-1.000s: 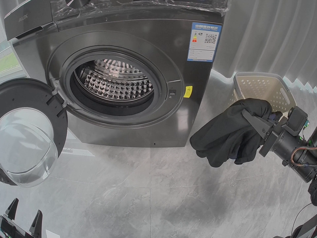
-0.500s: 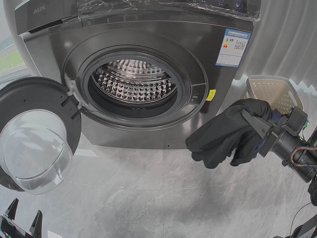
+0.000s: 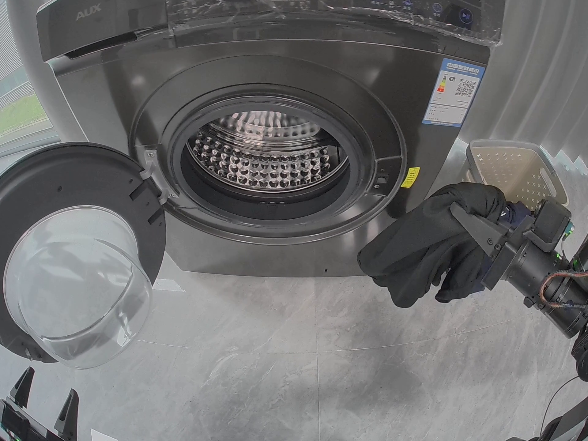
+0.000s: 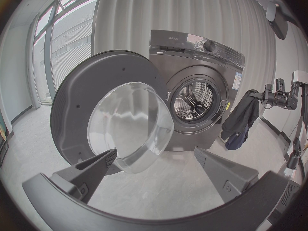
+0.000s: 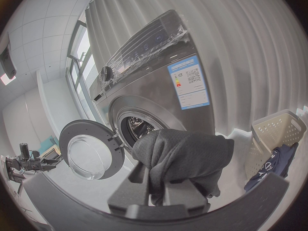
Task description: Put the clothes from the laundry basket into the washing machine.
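The grey washing machine point(image 3: 294, 62) stands ahead with its round door point(image 3: 73, 252) swung open to the left and the steel drum point(image 3: 266, 154) bare inside. My right gripper point(image 3: 474, 228) is shut on a bundle of dark clothes point(image 3: 422, 246), held in the air right of the machine's lower front corner. In the right wrist view the grey-black clothes point(image 5: 183, 154) drape over the right gripper point(image 5: 157, 183), and a navy garment point(image 5: 276, 164) hangs below. The beige laundry basket point(image 3: 514, 166) sits behind. My left gripper point(image 4: 155, 152) is open and low, near the door.
The open door point(image 4: 106, 106) with its clear glass bowl juts into the space at the left. Grey tiled floor point(image 3: 294, 350) lies free in front of the machine. Pleated curtains point(image 3: 539, 50) hang behind the basket.
The head camera has shifted, so the machine now shows more centred and a little closer. My right gripper still holds the clothes in the same way, and the left gripper has shifted at the same height.
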You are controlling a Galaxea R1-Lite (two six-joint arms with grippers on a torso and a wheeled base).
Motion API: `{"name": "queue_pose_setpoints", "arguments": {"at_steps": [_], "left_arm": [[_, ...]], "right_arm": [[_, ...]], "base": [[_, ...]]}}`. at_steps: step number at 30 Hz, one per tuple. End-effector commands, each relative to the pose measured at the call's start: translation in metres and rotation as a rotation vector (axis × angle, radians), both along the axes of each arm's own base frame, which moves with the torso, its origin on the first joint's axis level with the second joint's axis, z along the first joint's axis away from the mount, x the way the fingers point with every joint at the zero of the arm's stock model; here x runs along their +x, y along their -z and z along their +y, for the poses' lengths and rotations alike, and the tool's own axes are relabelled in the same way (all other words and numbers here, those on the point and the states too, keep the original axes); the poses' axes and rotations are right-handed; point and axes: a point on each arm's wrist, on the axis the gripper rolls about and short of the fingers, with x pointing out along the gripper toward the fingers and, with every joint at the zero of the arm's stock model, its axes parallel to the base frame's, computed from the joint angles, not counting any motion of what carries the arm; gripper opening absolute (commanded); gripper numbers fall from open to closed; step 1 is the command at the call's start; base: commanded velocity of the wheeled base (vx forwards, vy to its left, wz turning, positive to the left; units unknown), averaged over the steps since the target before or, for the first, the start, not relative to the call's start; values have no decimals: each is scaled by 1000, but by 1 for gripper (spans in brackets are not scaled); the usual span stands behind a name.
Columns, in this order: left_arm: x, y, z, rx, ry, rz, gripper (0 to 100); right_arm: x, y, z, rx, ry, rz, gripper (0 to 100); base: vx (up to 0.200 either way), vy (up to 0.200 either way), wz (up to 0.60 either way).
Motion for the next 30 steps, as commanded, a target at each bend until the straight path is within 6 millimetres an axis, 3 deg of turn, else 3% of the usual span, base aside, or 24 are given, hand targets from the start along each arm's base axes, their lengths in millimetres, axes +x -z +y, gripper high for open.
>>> {"name": "queue_pose_setpoints", "arguments": {"at_steps": [1, 13, 19, 30], "left_arm": [[0, 5, 0, 0, -1, 7, 100], [0, 5, 0, 0, -1, 6, 100], [0, 5, 0, 0, -1, 7, 100], [0, 5, 0, 0, -1, 6, 100]], "right_arm": [[0, 0, 0, 0, -1, 0, 0], [0, 1, 0, -1, -1, 1, 0], [0, 1, 0, -2, -3, 3, 0], [-2, 2, 1, -5, -13, 6, 0]], "base": [[0, 0, 0], [0, 0, 0], [200, 0, 0], [0, 0, 0]]}}
